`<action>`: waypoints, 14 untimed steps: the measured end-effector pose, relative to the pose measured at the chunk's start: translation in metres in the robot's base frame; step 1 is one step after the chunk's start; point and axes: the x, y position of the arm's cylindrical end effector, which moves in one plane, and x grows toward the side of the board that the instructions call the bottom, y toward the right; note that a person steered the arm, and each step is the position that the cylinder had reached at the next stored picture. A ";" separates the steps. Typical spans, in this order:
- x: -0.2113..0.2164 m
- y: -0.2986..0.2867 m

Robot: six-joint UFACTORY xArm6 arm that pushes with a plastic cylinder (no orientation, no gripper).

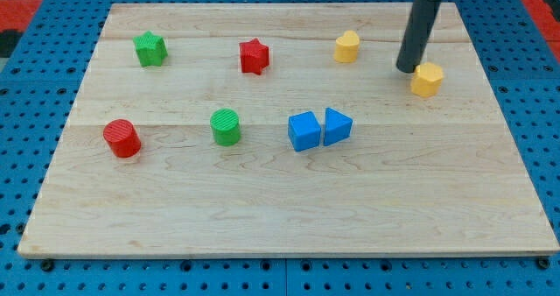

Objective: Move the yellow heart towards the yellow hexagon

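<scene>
My tip (pixel 407 69) is resting on the wooden board (pixel 280 217), holding nothing, touching the yellow hexagon (pixel 427 79) just to its right. The yellow heart (pixel 346 46) is sitting near its left, nothing between. Blue cube (pixel 304 130) is lying lower left.

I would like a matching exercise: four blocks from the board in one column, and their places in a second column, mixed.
Blocks:
1. green star
2. red cylinder
3. blue cube
4. yellow hexagon

Places:
A. touching my tip, at the view's right
B. near the view's left edge, in the lower row
C. near the middle, beside a blue triangle
D. at the view's top left

Pairs: 1-D, 2-B, 3-C, 4-A
</scene>
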 end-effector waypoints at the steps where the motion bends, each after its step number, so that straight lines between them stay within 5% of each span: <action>1: -0.007 -0.015; 3: -0.106 -0.048; 4: -0.053 -0.104; 5: 0.001 -0.074; 6: -0.015 -0.087; 7: -0.053 -0.167; 9: 0.023 -0.164; 10: 0.014 -0.067; 11: 0.018 -0.049; 14: 0.069 -0.110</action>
